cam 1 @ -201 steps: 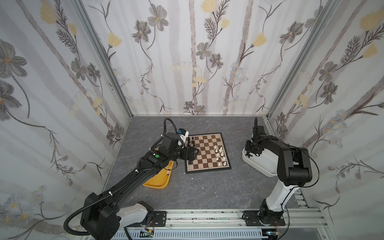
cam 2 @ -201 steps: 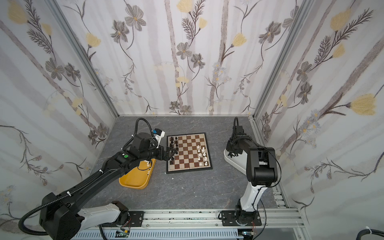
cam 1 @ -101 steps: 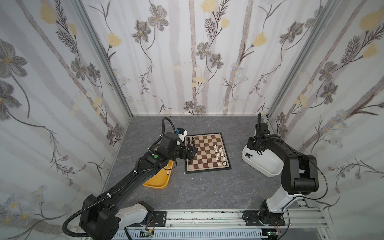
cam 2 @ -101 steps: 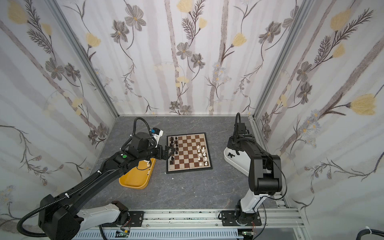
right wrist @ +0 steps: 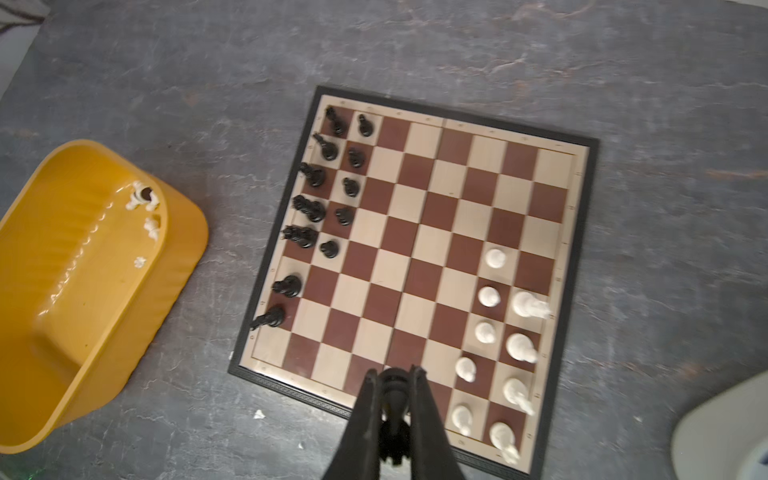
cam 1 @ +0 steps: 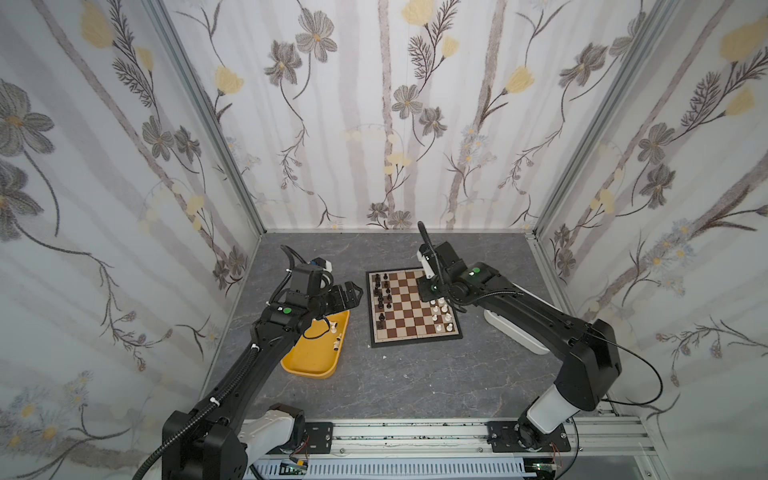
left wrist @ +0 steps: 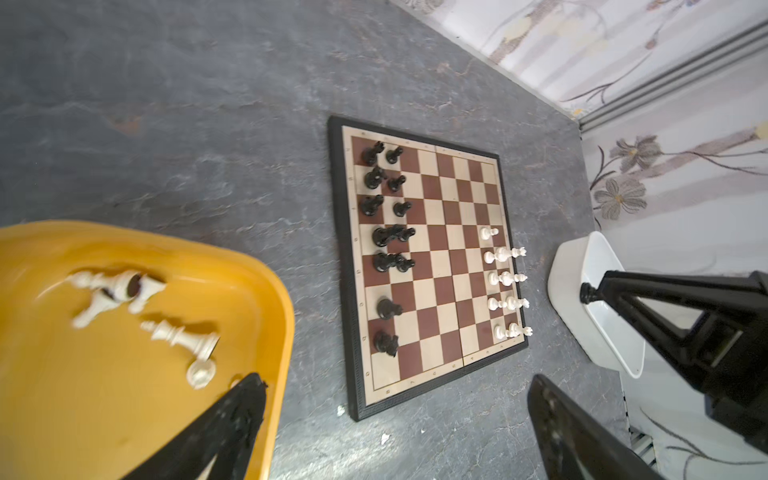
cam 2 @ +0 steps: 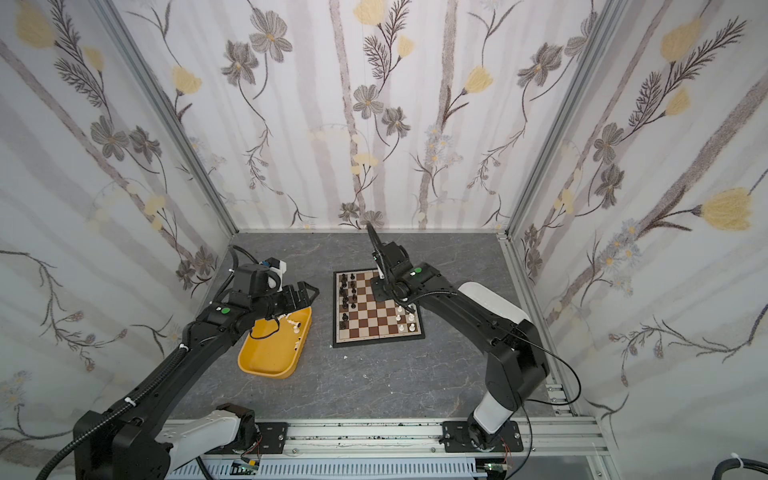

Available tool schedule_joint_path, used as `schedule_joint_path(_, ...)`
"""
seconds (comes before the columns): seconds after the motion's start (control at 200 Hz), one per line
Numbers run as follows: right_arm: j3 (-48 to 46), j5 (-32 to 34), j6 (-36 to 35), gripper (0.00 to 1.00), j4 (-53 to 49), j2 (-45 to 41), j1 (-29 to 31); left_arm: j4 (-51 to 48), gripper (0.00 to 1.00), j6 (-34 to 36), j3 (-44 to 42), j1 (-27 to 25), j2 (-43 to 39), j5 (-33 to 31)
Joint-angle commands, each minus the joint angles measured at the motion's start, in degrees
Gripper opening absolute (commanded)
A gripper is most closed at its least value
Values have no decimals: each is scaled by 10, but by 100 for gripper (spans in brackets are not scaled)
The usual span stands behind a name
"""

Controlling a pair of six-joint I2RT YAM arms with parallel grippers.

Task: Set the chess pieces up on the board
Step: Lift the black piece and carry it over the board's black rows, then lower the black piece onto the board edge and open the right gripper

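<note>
— What do both top views tell us?

— The left gripper (cam 1: 355, 296) hangs near the far end of the yellow tub (cam 1: 309, 365), jaws spread wide, nothing between them. The board (cam 1: 409, 309) lies on the grey table (cam 1: 415, 382), just beyond its fingertips. The right gripper (cam 1: 427, 290) hangs above the far part of the board; its own body hides the jaws there.

— And the left wrist view?

— The two fingers (left wrist: 237, 419) stand far apart and empty. One shows in front of the yellow tub's rim, and in that tub loose white pieces (left wrist: 116, 289) lie on their sides. The board lies ahead of the gap between the jaws. Black pieces (left wrist: 384, 237) stand in two files along the edge nearer the yellow tub; standing white pieces (left wrist: 505, 278) line the opposite edge, on the side of the white tub (left wrist: 569, 282). The right gripper appears here also, with a black chess piece (left wrist: 586, 293) pinched at its tips.

— And the right wrist view?

— There the jaws are almost closed on that black chess piece; its round head sits between the fingertips (right wrist: 368, 390). The board is below and ahead of the jaws, the black pieces to one side of them, the standing white pieces to the other. How high the piece hangs over the squares, I cannot tell.
</note>
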Motion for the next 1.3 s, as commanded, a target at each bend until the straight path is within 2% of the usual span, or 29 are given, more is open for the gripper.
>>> schedule_joint_path(0.0, 38, -25, 22, 3, 17, 63, 53, -48, 100, -19, -22, 33, -40, 15)
schedule_joint_path(0.09, 80, -33, 26, 3, 18, 115, 90, -70, 100, -4, -32, 46, -67, 5)
schedule_joint_path(0.23, 105, -52, 38, 4, 24, 165, 113, -97, 100, 10, -29, 49, -92, -8)
schedule_joint_path(0.385, 98, -51, 45, 4, 15, 183, 121, -155, 100, 23, -17, 49, -100, -107)
schedule_joint_path(0.45, 93, -50, 46, 4, 14, 186, 125, -161, 100, 25, -16, 50, -103, -124)
schedule_joint_path(0.894, 83, -16, 53, 5, -7, 209, 129, -138, 100, 23, -17, 49, -98, -102)
schedule_joint_path(1.294, 91, -8, 49, 14, -6, 224, 126, -133, 100, 23, -16, 49, -94, -97)
